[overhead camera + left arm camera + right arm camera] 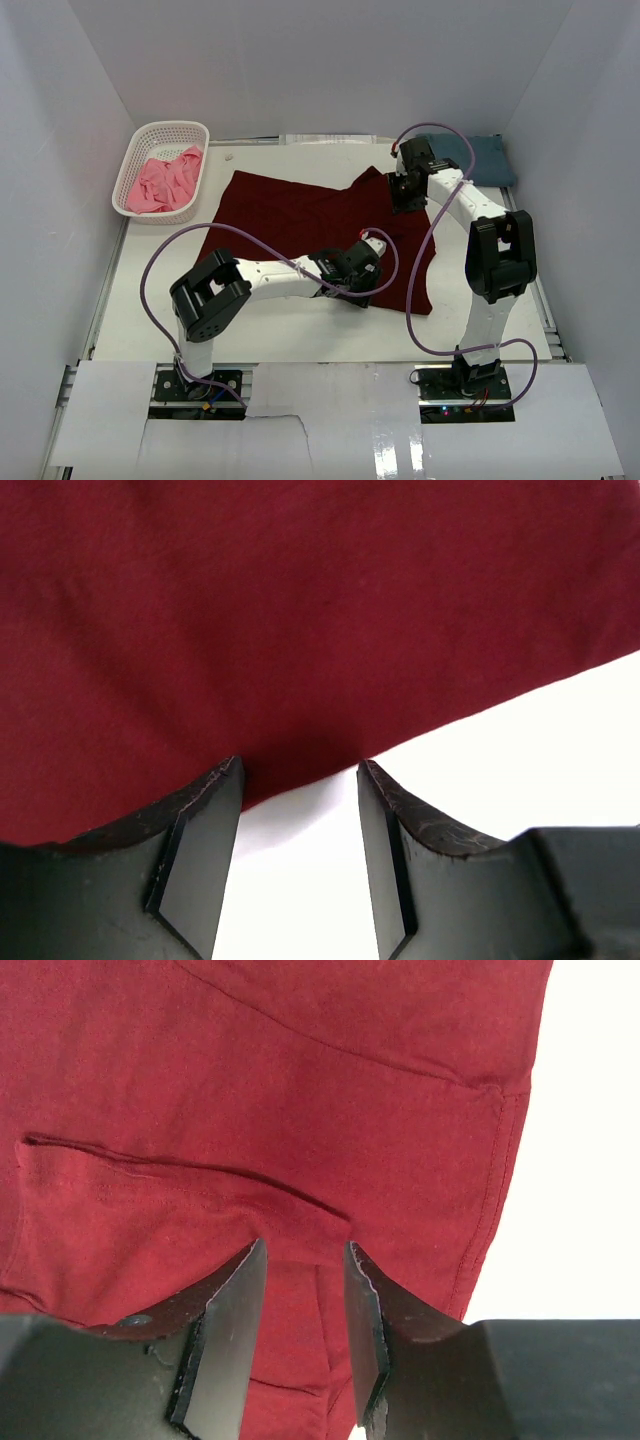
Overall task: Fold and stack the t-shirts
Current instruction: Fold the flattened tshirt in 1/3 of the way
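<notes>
The large dark maroon t-shirt (290, 215) lies spread across the middle of the table. My left gripper (357, 292) is low at its near hem. In the left wrist view the maroon t-shirt (300, 610) ends right at the fingertips, and my left gripper (300, 770) is open over bare white table. My right gripper (400, 205) is above the shirt's far right part. In the right wrist view my right gripper (305, 1250) is open, its fingers above a seamed fold of the maroon t-shirt (250, 1080). The slate-blue t-shirt (490, 157) lies at the back right. The pink t-shirt (165, 180) is bunched in the basket.
A white lattice basket (140, 138) stands at the back left. White walls close in the table on three sides. Purple cables loop off both arms above the cloth.
</notes>
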Available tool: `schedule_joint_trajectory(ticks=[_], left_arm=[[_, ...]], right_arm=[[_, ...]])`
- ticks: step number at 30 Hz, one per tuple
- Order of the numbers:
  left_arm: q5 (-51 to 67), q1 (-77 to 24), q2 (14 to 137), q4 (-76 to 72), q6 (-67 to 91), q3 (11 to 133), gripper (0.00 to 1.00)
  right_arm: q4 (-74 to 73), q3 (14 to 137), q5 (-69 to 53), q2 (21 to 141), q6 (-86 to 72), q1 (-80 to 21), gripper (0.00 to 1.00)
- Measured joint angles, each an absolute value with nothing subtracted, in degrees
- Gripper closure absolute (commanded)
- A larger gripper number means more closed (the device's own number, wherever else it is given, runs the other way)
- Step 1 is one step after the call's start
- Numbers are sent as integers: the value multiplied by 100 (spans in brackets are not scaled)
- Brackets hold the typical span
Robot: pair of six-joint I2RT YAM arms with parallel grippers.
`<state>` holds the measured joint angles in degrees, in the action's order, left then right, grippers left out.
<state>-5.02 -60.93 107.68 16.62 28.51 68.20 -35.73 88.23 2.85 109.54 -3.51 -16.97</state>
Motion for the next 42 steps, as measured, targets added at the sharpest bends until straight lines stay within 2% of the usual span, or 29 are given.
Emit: schedule_joint_trajectory(ticks=[5, 11, 18, 29, 33, 42], left_arm=[[-613, -6097, 10772, 2231, 2775, 7229, 39], [-727, -6099, 10949, 2222, 2746, 7752, 39], [-714, -6106, 11474, 2176, 2770, 7839, 39], [-764, -6173, 11570, 1951, 2810, 7885, 39], [-775, -6178, 11574, 1925, 2823, 7885, 39], [-790, -6182, 11574, 1905, 2851, 7872, 39]], right_arm=[[-3555, 8838, 281, 11052, -364, -1697, 59], [-3559, 8840, 123, 11448, -373, -1697, 62], [-3557, 8827, -132, 11579, -375, -1697, 62], [-3599, 8739, -283, 11579, -375, -1697, 62], [-3638, 8718, -320, 11579, -368, -1697, 71], [-3634, 8718, -320, 11590, -357, -1697, 85]])
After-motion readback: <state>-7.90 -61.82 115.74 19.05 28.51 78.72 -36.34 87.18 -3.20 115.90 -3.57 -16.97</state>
